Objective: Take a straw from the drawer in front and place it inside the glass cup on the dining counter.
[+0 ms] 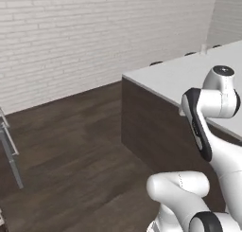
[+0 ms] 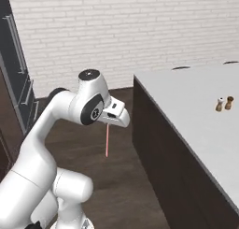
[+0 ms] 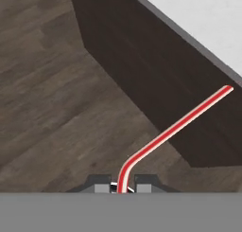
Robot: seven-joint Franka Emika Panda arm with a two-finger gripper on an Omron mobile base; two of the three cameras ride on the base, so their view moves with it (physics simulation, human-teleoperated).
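Observation:
My gripper [image 2: 108, 124] is shut on the straw [image 2: 107, 141], a thin red stick that hangs straight down from the fingers over the wooden floor. In the hand view the straw [image 3: 179, 124] rises from between the fingertips of the gripper [image 3: 124, 185], bends and runs toward the dining counter [image 3: 198, 18]. The dining counter [image 2: 186, 97], white-topped on a dark base, stands just right of the gripper; its near corner [image 1: 130, 77] faces me. A small pale upright thing [image 1: 203, 49] stands far back on it, too small to tell whether it is the glass cup. The drawer is out of view.
Two small shakers [image 2: 224, 103] stand on the counter's right part. Dark stool tops [image 2: 179, 67] show behind its far edge. A tall dark cabinet with silver handles [image 2: 14, 60] is at the left. Its grey edge stands on the floor, and a brick wall behind.

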